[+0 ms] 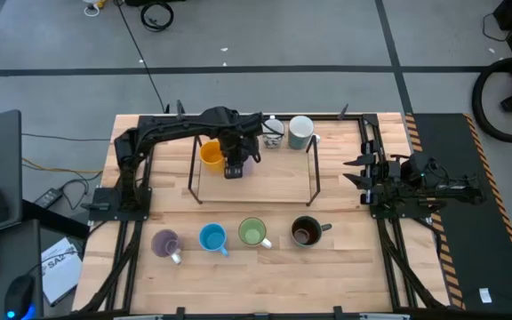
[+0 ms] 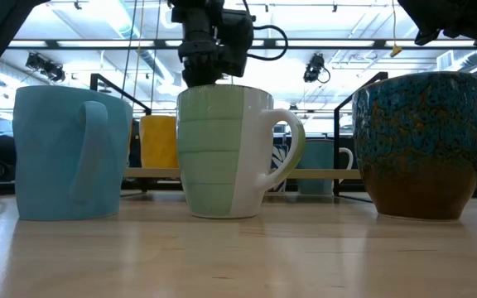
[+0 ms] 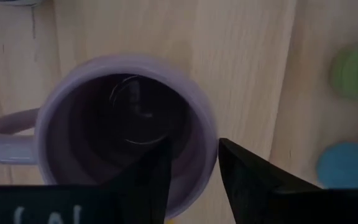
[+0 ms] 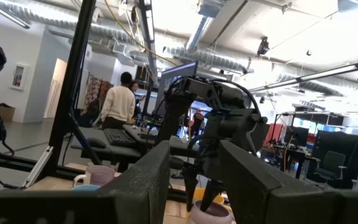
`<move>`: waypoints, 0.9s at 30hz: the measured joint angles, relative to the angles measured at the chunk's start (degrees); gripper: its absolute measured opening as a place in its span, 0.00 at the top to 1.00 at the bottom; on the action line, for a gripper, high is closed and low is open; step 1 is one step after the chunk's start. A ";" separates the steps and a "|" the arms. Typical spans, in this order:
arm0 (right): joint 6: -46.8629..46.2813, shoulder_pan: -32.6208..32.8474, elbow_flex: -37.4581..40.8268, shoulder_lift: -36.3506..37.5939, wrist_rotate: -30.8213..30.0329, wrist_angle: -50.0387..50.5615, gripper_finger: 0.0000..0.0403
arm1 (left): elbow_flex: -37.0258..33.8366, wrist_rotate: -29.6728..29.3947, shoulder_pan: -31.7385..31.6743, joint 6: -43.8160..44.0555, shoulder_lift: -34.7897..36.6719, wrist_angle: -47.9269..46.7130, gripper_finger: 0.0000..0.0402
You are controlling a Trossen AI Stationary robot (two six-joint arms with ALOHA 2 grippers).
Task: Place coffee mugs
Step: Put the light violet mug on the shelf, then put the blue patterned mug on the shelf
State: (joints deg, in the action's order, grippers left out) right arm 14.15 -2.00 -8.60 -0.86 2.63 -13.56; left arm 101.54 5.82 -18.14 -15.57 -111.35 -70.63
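A lavender mug (image 3: 123,124) stands upright on its base on the raised wooden shelf with the black wire frame (image 1: 312,173), right of the orange mug (image 1: 212,153). My left gripper (image 3: 194,162) points down over it, open, one finger inside the mug and one outside its wall. A white patterned mug (image 1: 274,139) and a pale white-teal mug (image 1: 300,132) stand at the far edge. Purple (image 1: 165,242), blue (image 1: 212,237), green (image 1: 252,232) and dark brown (image 1: 306,231) mugs stand in a near row. My right gripper (image 4: 194,180) waits open at the table's right. My left gripper comes from above, pointing down, and straddles the lavender mug's wall (image 3: 199,146) on the side opposite the handle (image 3: 5,134). One finger is inside and one outside. Whether either finger touches the wall, I cannot tell. The mug stands upright on the raised shelf.
The wire frame's thin legs stand left and right of the lavender and orange mugs. Bare wood lies between the frame and the near row. In the low view the green mug (image 2: 222,149) hides the lavender one. A person (image 4: 118,99) stands in the room beyond the table.
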 joint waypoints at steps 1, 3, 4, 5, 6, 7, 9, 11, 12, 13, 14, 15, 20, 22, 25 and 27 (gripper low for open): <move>-0.01 -0.01 0.00 0.01 0.00 0.00 0.64 | 0.00 -0.04 0.14 0.02 0.00 -0.02 0.65; -0.02 0.00 0.00 0.00 0.00 0.00 0.64 | 0.00 -0.02 0.18 0.02 0.00 -0.02 0.65; -0.02 -0.02 0.00 0.00 0.00 0.00 0.64 | 0.00 -0.04 0.14 0.02 0.00 -0.02 0.65; -0.04 -0.02 0.00 0.00 0.00 0.02 0.64 | 0.00 -0.08 0.10 0.01 0.00 -0.02 0.65; -0.04 0.00 0.00 0.02 0.00 0.04 0.64 | 0.04 -0.07 0.09 0.00 0.00 -0.12 0.65; -0.04 -0.01 0.00 0.00 0.00 0.10 0.64 | 0.46 -0.08 0.07 0.00 0.00 -0.89 0.65; -0.04 -0.01 0.00 0.02 0.00 0.24 0.64 | 2.03 -0.08 0.18 -0.27 0.01 -2.95 0.65; -0.04 0.00 0.00 0.00 0.00 0.24 0.64 | 3.70 -0.06 0.36 -0.48 0.09 -3.45 0.65; -0.04 -0.02 0.00 0.02 0.00 0.22 0.64 | 4.80 -0.08 0.42 -0.51 0.02 -4.25 0.65; -0.04 -0.01 0.00 0.02 0.00 0.23 0.64 | 6.14 -0.04 0.42 -0.53 0.00 -4.85 0.65; -0.04 -0.02 0.00 0.02 0.00 0.22 0.64 | 7.53 -0.10 0.42 -0.55 0.02 -4.65 0.65; -0.04 -0.01 0.00 0.00 0.00 0.22 0.64 | 8.74 -0.12 0.33 -0.62 0.10 -4.07 0.65; -0.06 -0.02 0.00 0.02 0.00 0.13 0.64 | 10.64 -4.02 -0.03 -0.87 0.10 4.59 0.65; -0.07 0.00 0.00 0.02 0.00 0.15 0.64 | 10.64 -5.95 -0.13 -0.10 -0.34 8.04 0.65; -0.07 0.00 0.00 0.01 0.02 0.19 0.64 | 10.51 -8.73 -0.12 -0.02 -1.78 12.81 0.65; -0.02 -0.02 0.00 0.02 -0.02 0.22 0.64 | 10.54 -10.79 -0.08 0.24 -2.85 17.92 0.65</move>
State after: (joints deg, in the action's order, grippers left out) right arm 14.13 -2.02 -8.60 -0.84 2.61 -13.34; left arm 112.07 -4.97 -18.22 -15.33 -114.20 -52.71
